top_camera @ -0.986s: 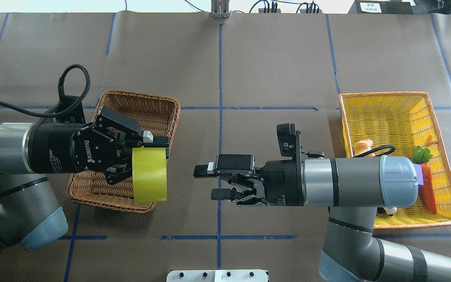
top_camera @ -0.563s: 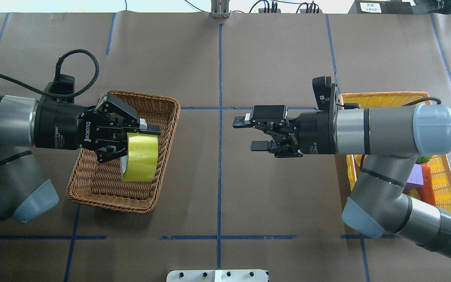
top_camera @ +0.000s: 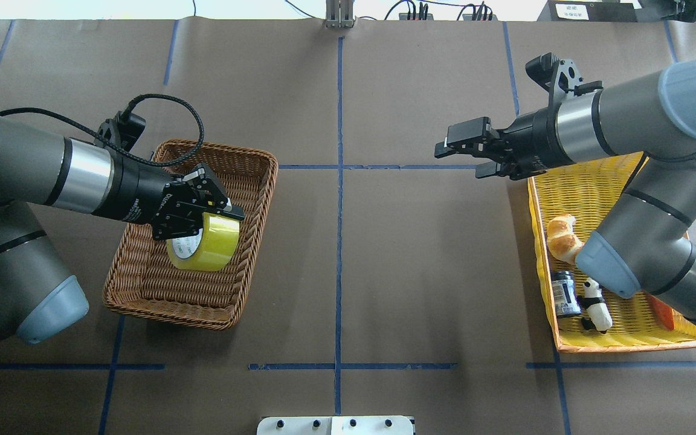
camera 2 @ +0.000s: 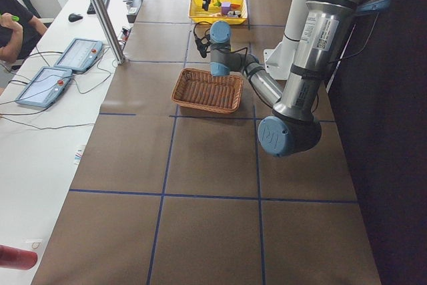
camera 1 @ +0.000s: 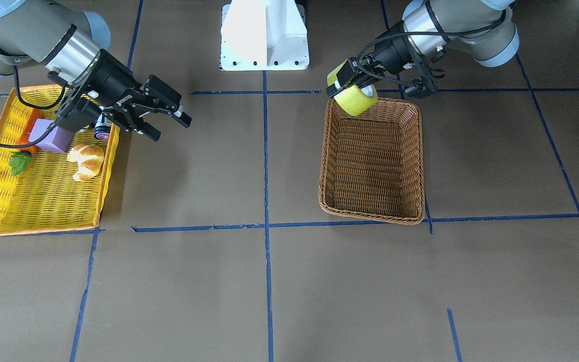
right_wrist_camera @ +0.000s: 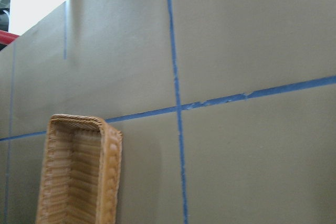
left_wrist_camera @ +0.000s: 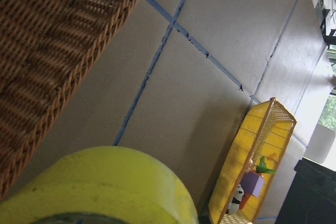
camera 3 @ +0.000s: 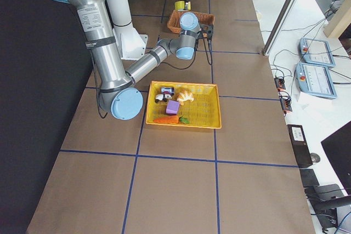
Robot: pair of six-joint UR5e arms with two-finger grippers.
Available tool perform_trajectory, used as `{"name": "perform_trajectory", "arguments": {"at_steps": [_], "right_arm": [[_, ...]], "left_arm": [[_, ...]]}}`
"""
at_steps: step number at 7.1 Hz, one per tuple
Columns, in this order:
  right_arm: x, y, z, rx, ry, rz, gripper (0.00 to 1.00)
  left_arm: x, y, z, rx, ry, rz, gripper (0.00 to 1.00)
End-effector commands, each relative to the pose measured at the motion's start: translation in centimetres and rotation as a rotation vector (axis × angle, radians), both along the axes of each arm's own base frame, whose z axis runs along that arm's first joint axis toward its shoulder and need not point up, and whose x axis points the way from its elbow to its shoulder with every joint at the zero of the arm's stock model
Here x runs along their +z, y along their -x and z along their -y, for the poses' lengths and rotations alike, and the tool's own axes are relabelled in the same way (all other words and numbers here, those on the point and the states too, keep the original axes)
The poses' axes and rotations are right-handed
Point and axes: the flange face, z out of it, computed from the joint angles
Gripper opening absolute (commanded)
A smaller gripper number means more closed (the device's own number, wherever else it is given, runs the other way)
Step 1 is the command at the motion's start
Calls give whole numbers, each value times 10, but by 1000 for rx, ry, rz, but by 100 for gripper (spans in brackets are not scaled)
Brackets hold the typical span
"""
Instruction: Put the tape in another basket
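Your left gripper is clamped on the tape. One finger lies on the outer yellow-green wrap and the other, as far as the overhead view shows, sits inside the white printed core. The roll hangs tilted above the wicker basket. The front-facing view puts it over the basket's end nearest the robot, and it looks clear of the weave rather than resting in it.

Expect the roll to handle as a light, stiff ring. The core should keep its shape under the pinch, so a grip through the wall like this one is the sound place to hold it. The smooth outer face is probably slick, and a squeeze across the full width could slip. Being round, it may roll if you let it go on its edge. I'd lower it into the basket and tip it toward a flat face before you release.

Well to the right of the basket, your right gripper has its jaws spread and holds nothing. Farther right again is the yellow tray, holding a croissant, a small dark jar and a panda figure.
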Motion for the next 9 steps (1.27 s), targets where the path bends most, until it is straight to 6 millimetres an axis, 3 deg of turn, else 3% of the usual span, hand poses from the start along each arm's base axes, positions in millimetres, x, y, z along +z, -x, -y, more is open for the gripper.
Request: {"name": "perform_trajectory", "arguments": {"at_steps": [1, 3, 5, 7, 8, 9], "right_arm": [[43, -41, 29, -46, -44, -191, 100], [102, -115, 42, -85, -145, -285, 100], [134, -164, 58, -160, -209, -429, 100], [170, -217, 59, -213, -252, -518, 100], [192, -239, 52, -234, -272, -543, 100], [202, -254, 48, -230, -269, -540, 100]], "left_arm": [[26, -18, 14, 15, -81, 218, 3], [42, -64, 0, 9, -159, 383, 3], [51, -77, -7, 36, -232, 447, 3], [65, -81, -6, 62, -253, 529, 4], [69, -83, -4, 107, -320, 579, 9], [70, -84, -3, 110, -328, 583, 21]]}}
